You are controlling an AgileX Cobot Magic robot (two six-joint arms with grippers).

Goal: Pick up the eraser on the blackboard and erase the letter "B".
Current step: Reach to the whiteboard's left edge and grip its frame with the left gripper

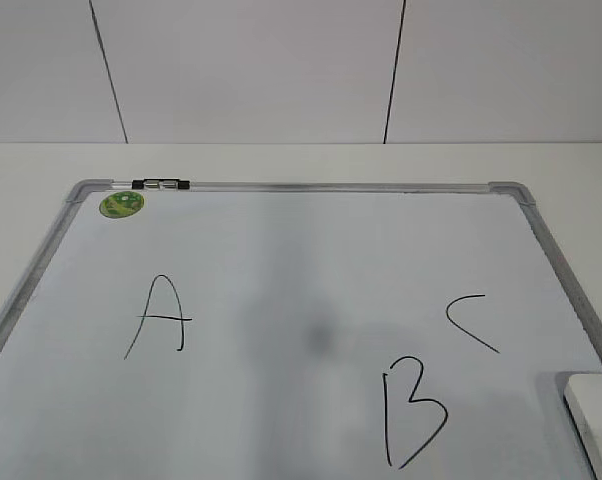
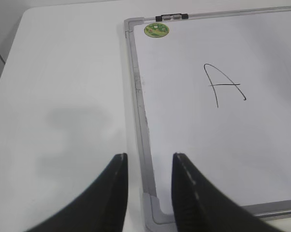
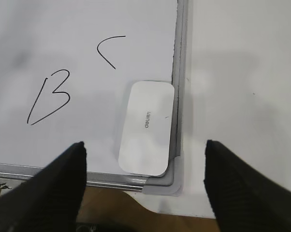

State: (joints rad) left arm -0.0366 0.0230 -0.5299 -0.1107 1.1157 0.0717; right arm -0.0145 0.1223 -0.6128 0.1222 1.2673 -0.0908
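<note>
The board (image 1: 281, 260) is laid flat on the table (image 2: 63, 96), so that every letter can be reached from above. The eraser (image 3: 146, 126) is seen in the right wrist view at the board's near right corner, lying flat with its printed face up and its long side against the frame; in the exterior view only a corner of it is visible at the lower right. The "B" (image 3: 50, 96) is drawn intact just left of the eraser, with the "C" (image 3: 109, 50) beyond it and the "A" (image 1: 159, 315) well apart on the left half. The right end effector (image 3: 145, 186) is held wide open above the corner, the eraser lying between its jaws in view, a pose judged suited to a descent for the grasp. The left end effector (image 2: 149, 193) is parted more narrowly and is held empty over the board's near left corner, clear of the working area. Nothing has been grasped; pickup is judged the step in hand.
</note>
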